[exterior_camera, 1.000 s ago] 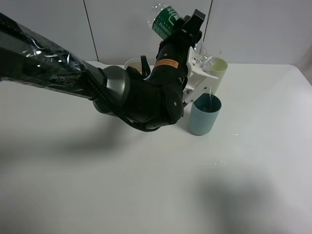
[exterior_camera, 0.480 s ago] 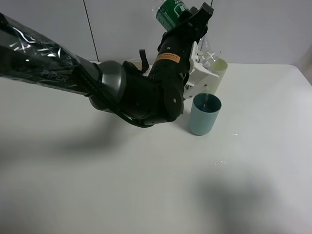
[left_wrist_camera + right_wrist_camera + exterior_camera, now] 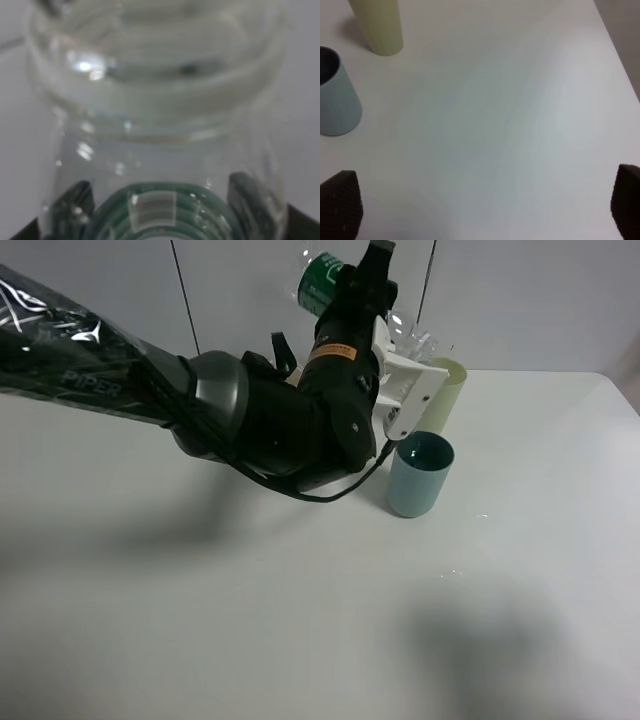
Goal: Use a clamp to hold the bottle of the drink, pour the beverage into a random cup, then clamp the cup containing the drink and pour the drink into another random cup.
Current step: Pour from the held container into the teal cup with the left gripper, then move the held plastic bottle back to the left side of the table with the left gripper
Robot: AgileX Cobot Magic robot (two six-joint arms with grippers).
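My left gripper [image 3: 388, 332] is shut on a clear bottle with a green label [image 3: 322, 280] and holds it tilted high above the table. The bottle's neck [image 3: 415, 340] points toward the cups. A blue cup [image 3: 420, 475] stands just below and to the right of the gripper, and a pale yellow cup [image 3: 448, 390] stands behind it. In the left wrist view the bottle [image 3: 160, 125] fills the frame between dark fingers [image 3: 75, 205]. My right gripper [image 3: 485, 210] is open over bare table, with the blue cup [image 3: 335, 100] and the yellow cup [image 3: 377, 25] beyond it.
The white table [image 3: 520, 570] runs to its far edge against a grey wall. The bulky black left arm [image 3: 260, 425] hides the table's back middle. Small drops lie on the table [image 3: 452, 573] in front of the blue cup.
The left gripper has swung the bottle back from its steep pouring tilt, lifting the neck away from the blue cup. The thin stream into that cup has stopped.
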